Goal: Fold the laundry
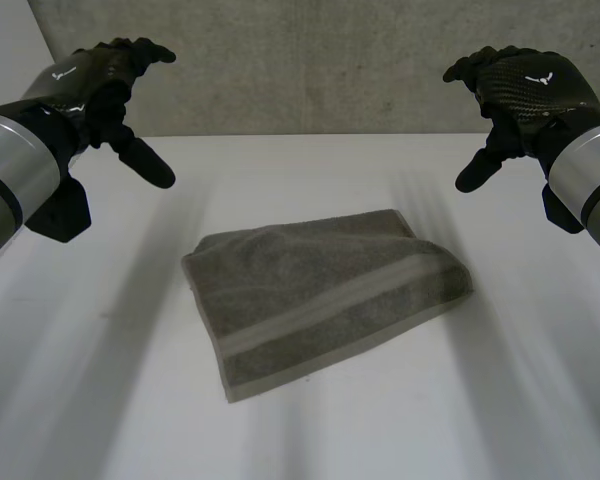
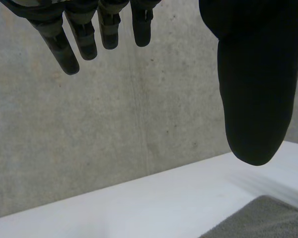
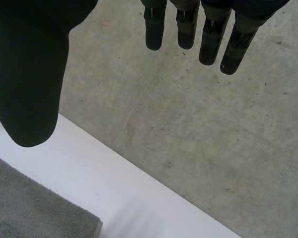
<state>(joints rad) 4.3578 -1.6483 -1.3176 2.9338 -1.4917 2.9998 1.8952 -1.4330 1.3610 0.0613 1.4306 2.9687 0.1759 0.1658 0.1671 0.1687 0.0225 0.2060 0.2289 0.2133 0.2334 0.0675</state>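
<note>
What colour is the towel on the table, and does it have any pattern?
The towel is grey-brown with a paler woven band running along it, clearest in the head view.

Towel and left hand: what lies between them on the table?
Nothing: in the head view, only bare white table separates the raised left hand from the grey towel.

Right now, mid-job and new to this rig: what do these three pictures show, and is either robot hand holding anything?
The wide picture looks down from the robot's head camera. The left robot hand and right robot hand hang open above the white table, holding nothing. Between them lies a grey towel, apparently folded over, with a paler stripe. The other two pictures come from a camera on each wrist, looking along that hand's palm: dark fingers and thumb, the concrete wall behind, a towel corner near the thumb.
</note>
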